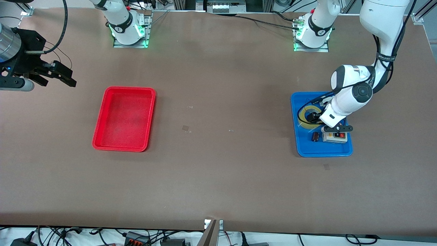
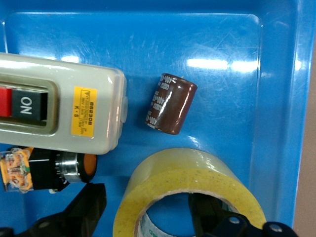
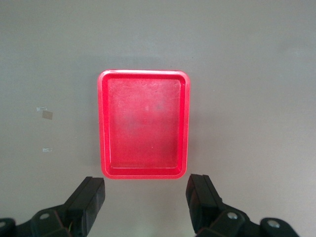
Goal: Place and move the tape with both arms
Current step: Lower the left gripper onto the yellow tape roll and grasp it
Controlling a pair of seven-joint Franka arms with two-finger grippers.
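The blue tray (image 1: 300, 150) lies at the right of the front view, and the tape (image 1: 307, 118) sits in it beside the grey switch box (image 1: 336, 136) and a small brown capacitor (image 1: 315, 136). The left end effector (image 2: 148, 217) is down with its fingers spread wide, one inside the roll's hole and one outside. It should squeeze the tape wall firmly and lift straight up, missing the small parts. The right end effector (image 3: 145, 197) waits wide open, up over the bare surface (image 1: 218, 177) by the red tray (image 1: 124, 118).

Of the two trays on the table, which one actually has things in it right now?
The blue tray, at the left arm's end of the table. It holds the tape, a grey switch box and a brown capacitor; the red tray holds nothing.
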